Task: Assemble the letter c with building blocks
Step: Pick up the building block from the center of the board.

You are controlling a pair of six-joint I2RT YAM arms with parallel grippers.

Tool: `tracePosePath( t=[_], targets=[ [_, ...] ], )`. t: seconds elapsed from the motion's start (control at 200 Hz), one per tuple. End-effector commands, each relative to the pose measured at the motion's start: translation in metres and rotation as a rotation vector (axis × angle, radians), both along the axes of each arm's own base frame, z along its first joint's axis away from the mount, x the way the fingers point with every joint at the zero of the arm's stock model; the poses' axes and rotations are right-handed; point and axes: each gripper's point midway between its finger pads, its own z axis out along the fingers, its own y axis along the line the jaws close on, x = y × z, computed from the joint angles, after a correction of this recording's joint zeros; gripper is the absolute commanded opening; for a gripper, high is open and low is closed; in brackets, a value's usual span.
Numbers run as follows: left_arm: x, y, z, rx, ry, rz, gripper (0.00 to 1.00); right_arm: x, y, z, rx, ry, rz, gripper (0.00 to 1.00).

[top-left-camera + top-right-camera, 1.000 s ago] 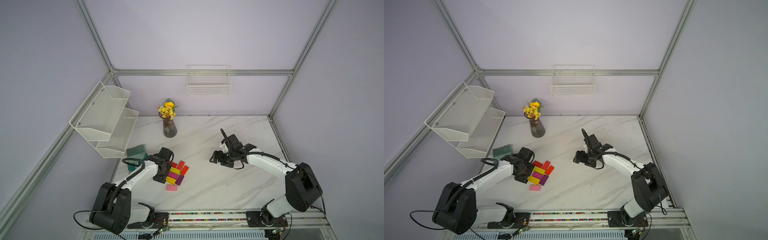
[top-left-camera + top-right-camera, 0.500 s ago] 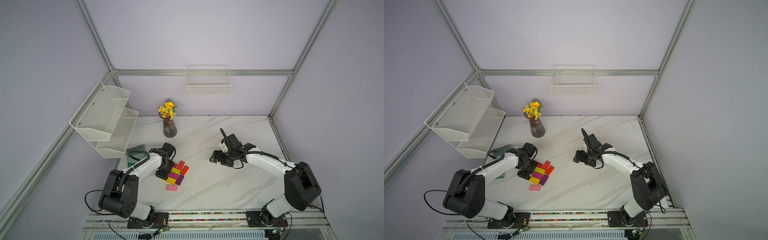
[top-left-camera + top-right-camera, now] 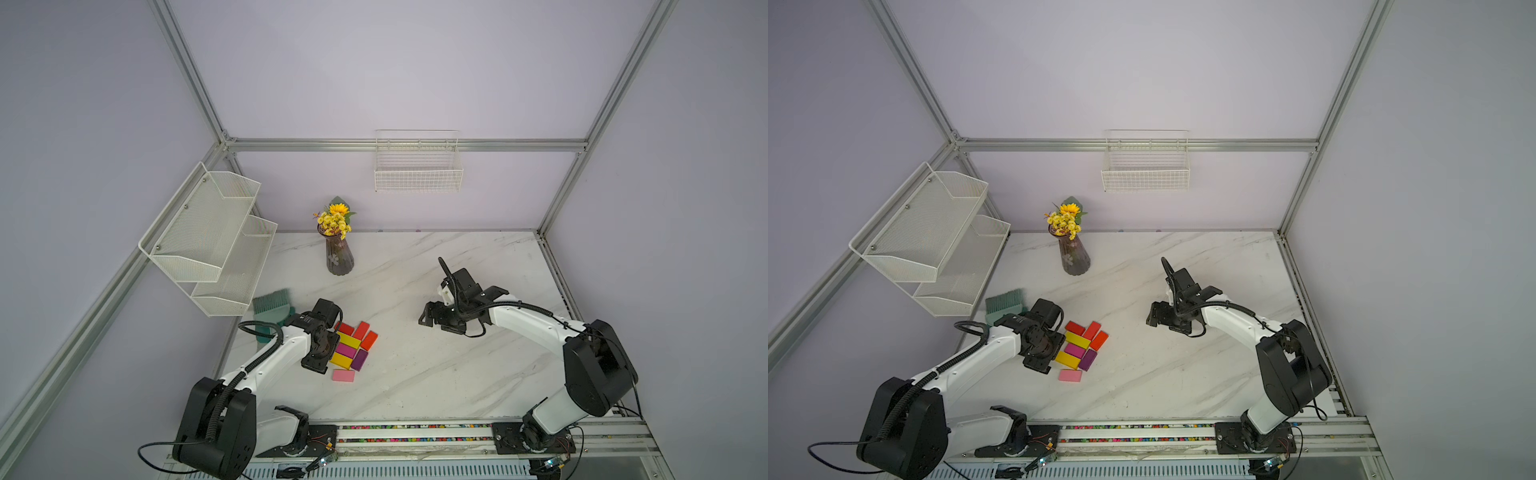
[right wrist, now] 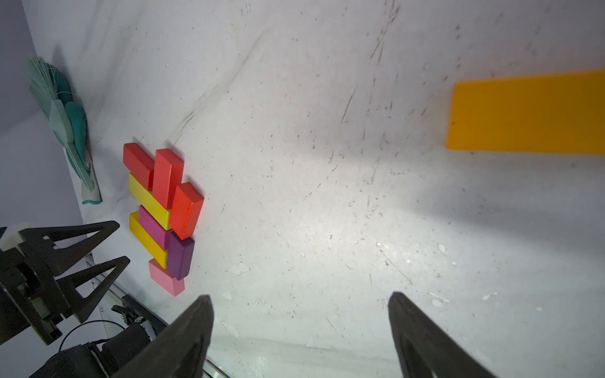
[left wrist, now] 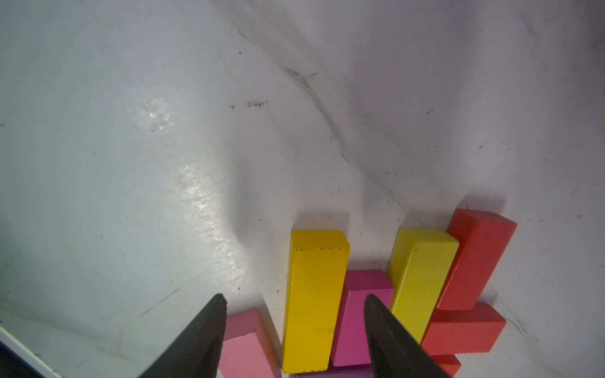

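In a top view we saw the blocks packed just at 3 o'clock of the left gripper, by far the nearer arm. Its jaws stood half apart, empty, straddling a yellow block, one tip over the magenta block; their long axes ran 10 to 4 o'clock. The right gripper hung wide, empty, well off toward 3 o'clock, near an orange block.

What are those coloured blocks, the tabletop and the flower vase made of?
The building blocks look like painted wood: matte solid colours, paint chipped along an edge of a yellow block. The tabletop looks like marble, white with grey veins, slightly glossy, scuffed; stone or laminate, I can't tell. The vase seems tinted glass: dark, translucent-looking.
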Motion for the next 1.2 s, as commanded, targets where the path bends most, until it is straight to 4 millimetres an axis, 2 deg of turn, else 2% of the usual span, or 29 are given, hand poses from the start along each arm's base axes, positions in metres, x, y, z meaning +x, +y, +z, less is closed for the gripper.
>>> tracePosePath(
  t=[0.0, 0.13, 0.38, 0.655, 0.695, 0.945, 1.195],
  targets=[
    [0.011, 0.002, 0.001, 0.004, -0.028, 0.025, 0.67, 0.005, 0.005, 0.012, 0.019, -0.02, 0.005, 0.86],
    [0.014, 0.001, -0.003, 0.003, -0.006, 0.015, 0.67, 0.003, 0.007, 0.015, 0.032, -0.022, 0.015, 0.86],
    [0.017, 0.001, -0.011, 0.001, 0.016, 0.012, 0.66, 0.004, 0.025, 0.033, 0.147, -0.056, 0.067, 0.86],
    [0.025, -0.005, -0.013, -0.015, 0.03, -0.015, 0.64, 0.004, 0.026, 0.033, 0.146, -0.058, 0.072, 0.86],
    [0.023, -0.005, -0.02, -0.009, 0.064, -0.018, 0.63, 0.005, 0.026, 0.033, 0.146, -0.058, 0.073, 0.86],
    [0.021, -0.006, -0.024, -0.013, 0.084, -0.023, 0.6, 0.005, 0.026, 0.033, 0.142, -0.058, 0.075, 0.86],
    [0.016, -0.005, -0.026, -0.015, 0.094, -0.018, 0.52, 0.006, 0.025, 0.034, 0.138, -0.065, 0.072, 0.86]
  ],
)
